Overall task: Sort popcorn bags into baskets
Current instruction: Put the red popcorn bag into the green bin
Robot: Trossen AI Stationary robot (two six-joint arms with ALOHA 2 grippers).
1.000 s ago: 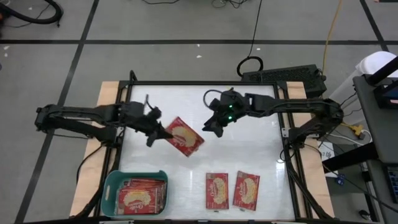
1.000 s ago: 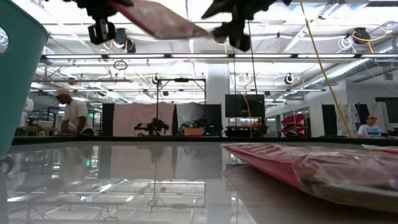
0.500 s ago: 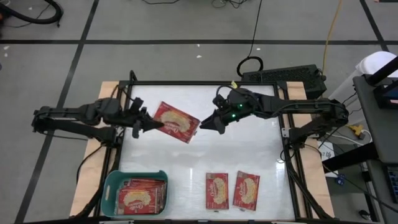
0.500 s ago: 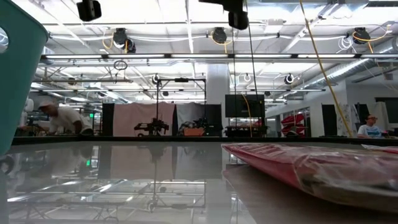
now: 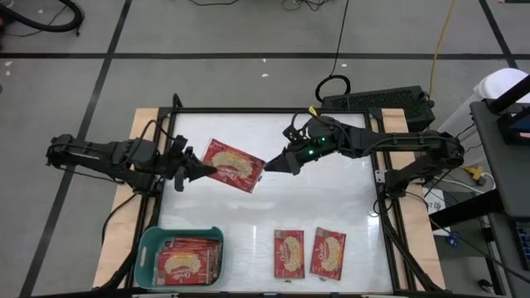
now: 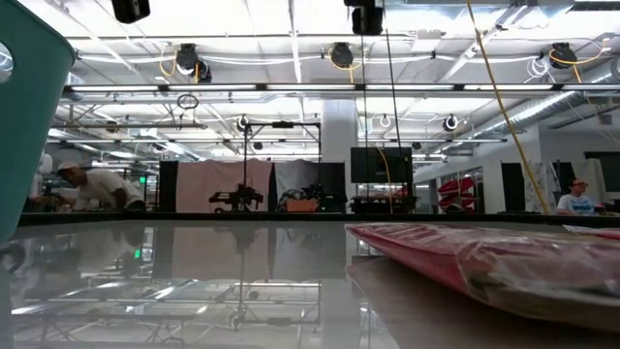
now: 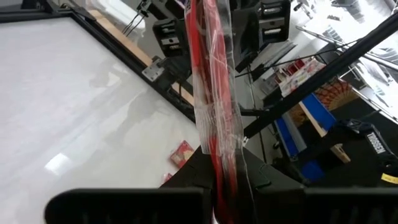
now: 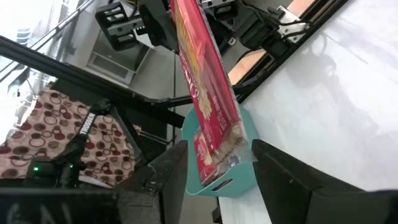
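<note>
Popcorn bag (image 5: 234, 165), red with the yellow-cream picture up, is held in the air above the white bench (image 5: 331, 199), up and slightly right of the teal basket (image 5: 147, 248); left pincer (image 5: 195, 171) is clenched on the bag's basket-side end, and in the left wrist view the bag (image 7: 214, 106) runs edge-on out from between that pincer's dark fingers (image 7: 193, 180); right pincer (image 5: 273, 164) sits at the bag's far end from the basket, its jaws set apart on either side of the bag edge; in the right wrist view the bag (image 8: 205, 93) hangs between the two fingers (image 8: 168, 174) with gaps either side, so whether they actually grip it I cannot tell; basket stands at the bench's near left corner, with several red bags (image 5: 189, 258) lying flat inside it; two more bags (image 5: 289, 252) (image 5: 328, 252) lie flat side by side on the bench to the right of the basket, well apart from it; low view shows the basket wall (image 6: 24, 126) close at the picture's left and one bag (image 6: 494, 262) lying on the bench; a person (image 6: 92, 184) bends over in the room far behind the basket; another person (image 6: 578, 197) stands in the background on the far side.
</note>
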